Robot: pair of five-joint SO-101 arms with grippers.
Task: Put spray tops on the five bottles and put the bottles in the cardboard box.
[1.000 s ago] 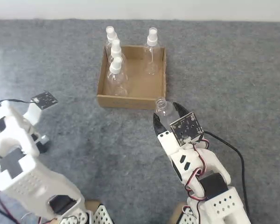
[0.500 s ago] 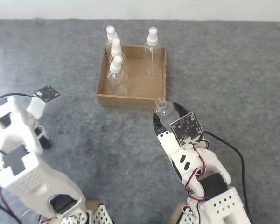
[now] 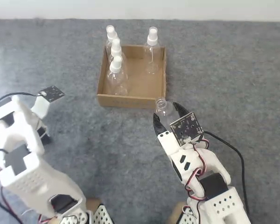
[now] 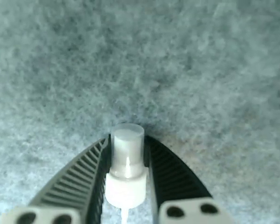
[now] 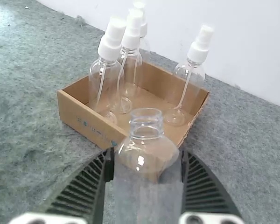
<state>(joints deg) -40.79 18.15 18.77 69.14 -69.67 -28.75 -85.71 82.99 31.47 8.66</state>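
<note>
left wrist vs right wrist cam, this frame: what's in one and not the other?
Left wrist, not right wrist: the spray top, clamped in the left gripper over the grey carpet.
Right wrist, not left wrist: the uncapped bottle held in the right gripper, and beyond it the cardboard box with four capped bottles standing in it.
Both: that carpet, and a gripper shut on its part.

I've got my left gripper (image 4: 127, 142) closed tight on a spray top (image 4: 126, 175), left arm (image 3: 18, 149) folded upright. My right gripper (image 5: 147, 161) is closed around an uncapped bottle (image 5: 146, 140), right arm (image 3: 196, 163) stretched low and forward.
</note>
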